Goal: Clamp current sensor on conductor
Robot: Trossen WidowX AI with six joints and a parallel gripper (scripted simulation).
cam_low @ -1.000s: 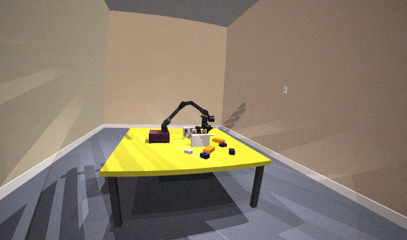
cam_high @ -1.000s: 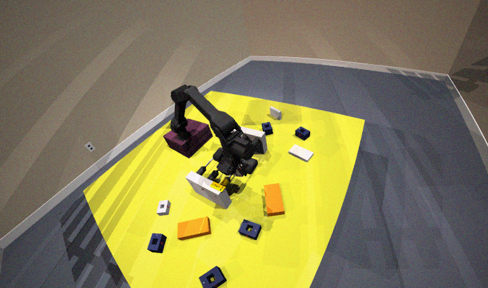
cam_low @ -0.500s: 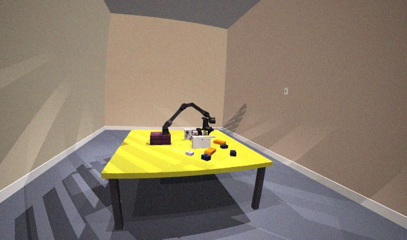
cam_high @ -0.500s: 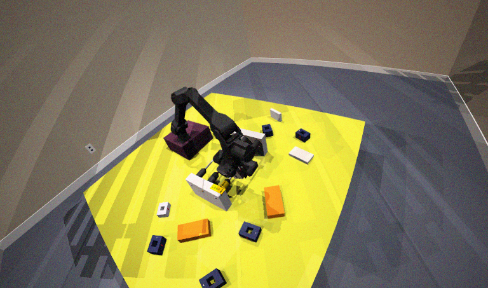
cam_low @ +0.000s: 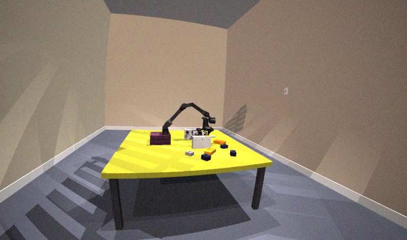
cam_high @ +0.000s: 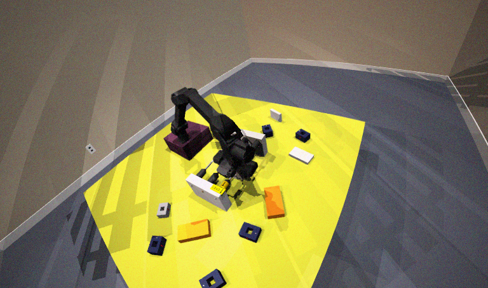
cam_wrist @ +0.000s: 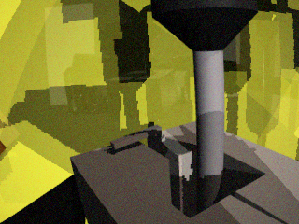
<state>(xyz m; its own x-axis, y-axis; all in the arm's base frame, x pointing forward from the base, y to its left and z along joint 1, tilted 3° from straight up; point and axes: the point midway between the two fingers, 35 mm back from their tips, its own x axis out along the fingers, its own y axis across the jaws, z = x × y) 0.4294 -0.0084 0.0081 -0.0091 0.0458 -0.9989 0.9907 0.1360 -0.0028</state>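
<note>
The sensor (cam_wrist: 126, 187), a grey-brown block, fills the lower part of the wrist view. A grey conductor (cam_wrist: 209, 89) passes through its square opening. A thin seam runs from the opening's right side; whether the latch is engaged cannot be told, and the arrow is not visible. My gripper (cam_high: 237, 180) (cam_low: 204, 132) is shut on the sensor beside the front white end plate (cam_high: 204, 192) (cam_low: 201, 142). The yellow LOAD marker (cam_high: 216, 189) is on that plate's top edge, by a yellow collar (cam_high: 225, 184). The arm hides most of the sensor in the top and exterior views.
The back white end plate (cam_high: 256, 137) stands behind the gripper. Two other conductors with black collars (cam_high: 213, 178) run alongside. Orange blocks (cam_high: 274, 203) (cam_low: 219, 141), several navy holed blocks (cam_high: 250, 231) and a white holed block (cam_high: 163, 210) lie around. The arm stands on a purple block (cam_high: 189, 142).
</note>
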